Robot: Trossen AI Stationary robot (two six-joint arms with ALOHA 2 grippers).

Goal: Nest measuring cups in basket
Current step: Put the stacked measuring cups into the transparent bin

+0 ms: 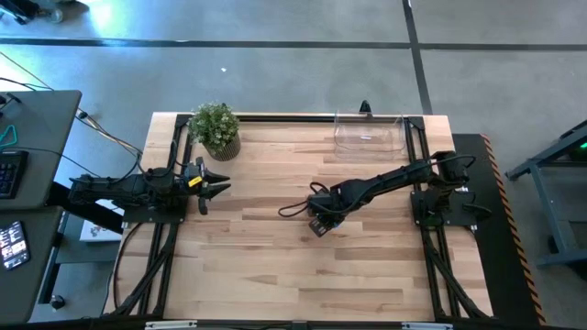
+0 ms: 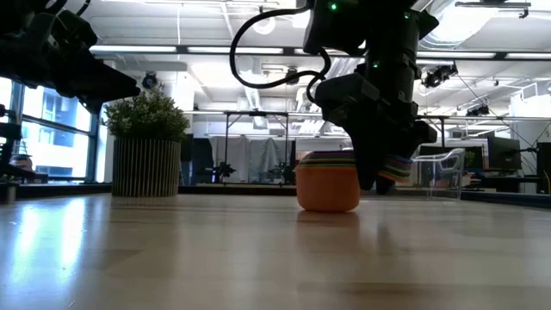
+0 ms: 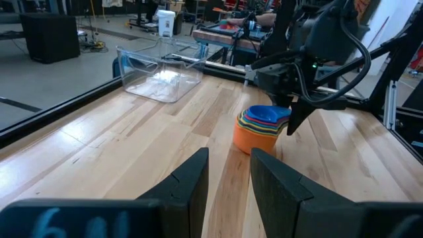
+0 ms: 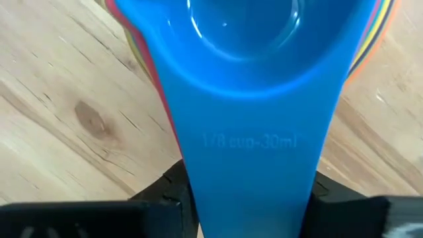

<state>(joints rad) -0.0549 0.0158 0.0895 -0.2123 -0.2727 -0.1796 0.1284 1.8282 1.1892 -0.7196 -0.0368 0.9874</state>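
The measuring cups [image 3: 259, 127] stand nested in one stack on the table's middle, orange outermost [image 2: 328, 187] and blue innermost [image 4: 244, 39]. Their handles stick out together toward my right gripper [image 3: 294, 118], which is shut on them; its arm reaches in from the right [image 1: 320, 216] and hides the stack in the high view. The clear basket [image 1: 370, 136] stands at the far right of the table, and also shows in the left wrist view [image 3: 162, 71]. My left gripper [image 1: 216, 183] waits open and empty at the left side, its fingers showing in its own wrist view [image 3: 229, 178]. My right gripper pinches the stacked handles between its two fingers, one on each long side of the blue top handle [image 4: 198, 178]. The fingers [image 4: 168, 188] come from above, pointing nearly straight down, and sit on either side of the handles. The stack stands upright with the orange cup's base [image 2: 328, 207] on the table.
A potted green plant [image 1: 215, 130] stands at the far left, close to my left gripper. Black rails [image 1: 422, 156] run along the table's left and right sides. Bare wood lies between the stack and the basket and across the near half.
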